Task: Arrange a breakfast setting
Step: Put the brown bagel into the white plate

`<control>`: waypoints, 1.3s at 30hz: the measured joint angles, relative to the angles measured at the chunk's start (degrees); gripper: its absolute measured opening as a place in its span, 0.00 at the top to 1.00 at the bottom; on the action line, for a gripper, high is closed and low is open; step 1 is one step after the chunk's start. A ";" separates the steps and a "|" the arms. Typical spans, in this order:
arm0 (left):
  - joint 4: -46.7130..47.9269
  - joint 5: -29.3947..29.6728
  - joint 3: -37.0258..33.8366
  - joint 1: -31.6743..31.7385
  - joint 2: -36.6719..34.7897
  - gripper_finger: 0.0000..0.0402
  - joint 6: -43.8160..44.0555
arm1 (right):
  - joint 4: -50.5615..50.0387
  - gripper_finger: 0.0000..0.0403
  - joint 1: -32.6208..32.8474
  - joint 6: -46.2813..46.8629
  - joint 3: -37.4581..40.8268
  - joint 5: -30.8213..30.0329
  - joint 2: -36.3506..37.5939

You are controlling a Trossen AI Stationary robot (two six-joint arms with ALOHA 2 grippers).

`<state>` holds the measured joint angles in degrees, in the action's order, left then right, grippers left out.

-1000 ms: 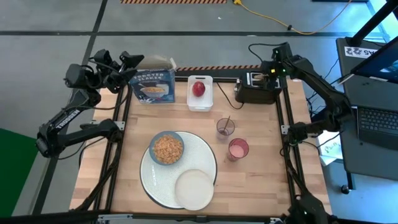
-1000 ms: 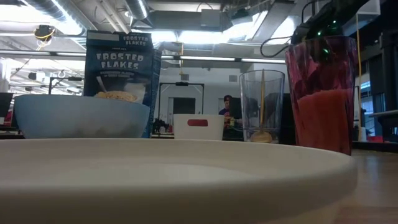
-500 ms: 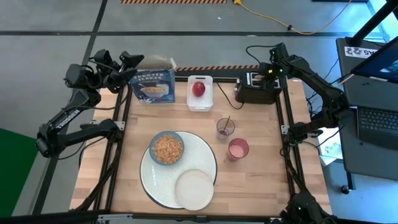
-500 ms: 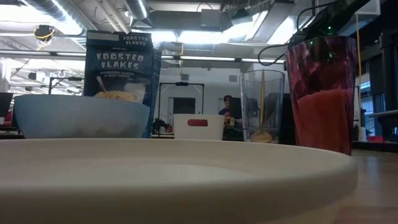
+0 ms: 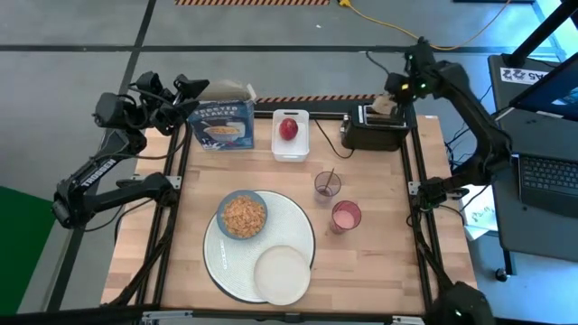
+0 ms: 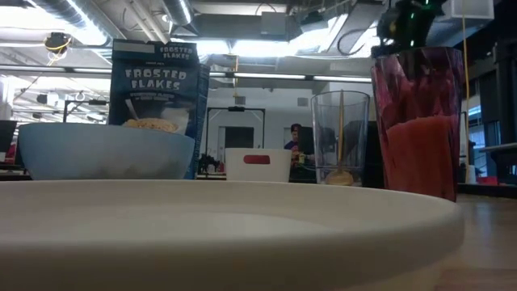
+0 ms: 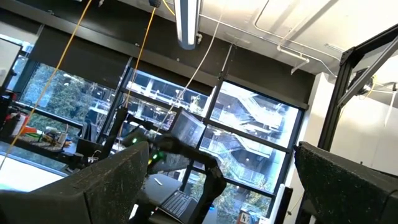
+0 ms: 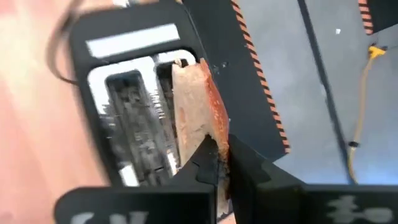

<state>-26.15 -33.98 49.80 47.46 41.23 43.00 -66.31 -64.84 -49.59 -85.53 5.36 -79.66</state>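
My right gripper is shut on the toasted bread round, just above the black toaster at the table's far right. In the right wrist view the bread stands over the toaster's slots. My left gripper is open and empty, raised past the far left corner. The blue bowl of cereal and the small cream plate sit on the big white plate. The red apple lies in a white tray. One tinted cup holds the wooden spoon; the other holds pink drink. My right gripper pinches the bread's upper edge between its two fingers, one on each flat face. The fingers come from above, pointing down. The bread hangs on edge below them, lifted clear of the toaster slot.
A blue cereal box stands at the far left of the table, close to my left gripper. The white tray sits between the box and the toaster. The table's near right part is bare wood.
My right gripper has risen from the toaster's top, moving slightly toward the far right, and has drawn the bread up out of the slot. The toaster has stayed in place.
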 joint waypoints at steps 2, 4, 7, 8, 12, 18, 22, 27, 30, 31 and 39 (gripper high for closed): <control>0.00 0.00 0.00 0.02 -0.02 0.03 -0.02 | -4.14 0.97 0.08 2.44 -4.55 2.08 0.04; 0.00 0.00 0.00 0.00 -0.02 0.03 0.00 | -6.55 0.97 1.53 4.99 -8.28 2.77 0.91; 0.00 0.00 0.00 0.01 0.00 0.03 0.00 | -6.70 0.97 5.53 8.87 -11.87 2.14 3.96; 0.00 0.00 0.00 0.01 0.00 0.03 0.00 | -6.32 0.97 7.39 10.56 -12.50 2.03 5.22; 0.00 0.00 0.00 0.00 -0.01 0.03 0.00 | -2.95 0.97 17.69 22.79 -12.15 1.31 10.36; 0.00 0.00 0.00 0.00 0.00 0.03 -0.01 | 7.34 0.97 44.68 43.31 -7.09 -10.17 14.83; 0.00 0.00 0.00 0.00 0.00 0.03 -0.02 | 17.00 0.97 63.64 53.74 -1.85 -23.13 13.94; 0.00 0.00 0.00 0.00 -0.01 0.03 -0.02 | 33.88 0.97 79.28 64.60 6.51 -31.47 11.01; -0.02 0.00 0.00 0.02 -0.02 0.03 -0.02 | 45.29 0.97 84.97 68.81 11.10 -32.20 7.96; 0.00 0.00 0.00 0.00 0.00 0.03 -0.01 | 49.41 0.97 86.49 69.82 12.26 -32.13 6.73; 0.00 0.00 0.00 0.02 -0.02 0.03 -0.02 | 64.35 0.97 96.48 77.79 15.58 -27.86 -5.25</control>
<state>-26.15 -33.97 49.80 47.48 41.21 42.98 -1.96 31.64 28.20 -69.95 -22.49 -84.90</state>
